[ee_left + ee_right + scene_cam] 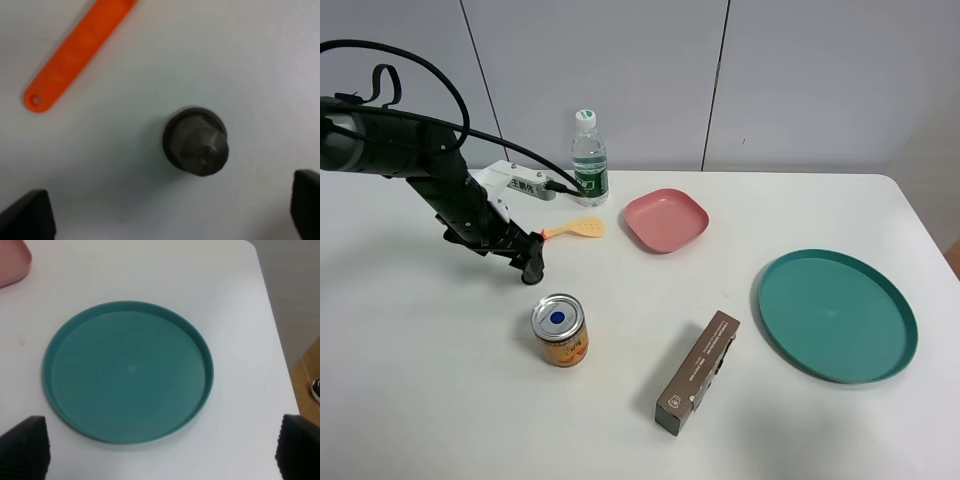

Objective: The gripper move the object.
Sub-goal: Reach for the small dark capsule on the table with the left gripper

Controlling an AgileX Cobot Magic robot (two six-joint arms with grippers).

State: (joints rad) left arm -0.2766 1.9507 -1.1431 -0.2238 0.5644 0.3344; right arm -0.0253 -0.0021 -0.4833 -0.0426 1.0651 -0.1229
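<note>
Hanging left gripper (533, 268) over table (420, 390) just behind can (560, 330), jaws spread wide, pinching nothing. Sitting under it, untouched: object (196, 141). Lying nearby, farther from can: orange spatula (575, 229), w/ bottle (589, 160) beyond. Holding right gripper (162, 456) spread too, by teal plate (130, 370) well right of can.

Desk (410, 400), contents by position:
- Far edge, left of middle: bottle (589, 158), upright.
- In front of the bottle: spatula (575, 229), lying flat; square dish (665, 219) to its right.
- In front of the spatula's handle: left gripper (533, 265), above the capsule cup (196, 141), which sits on the desk apart from the handle.
- Nearer the front edge: can (560, 329), upright; box (698, 372) lying to its right.
- Right edge: round tray (837, 314).
</note>
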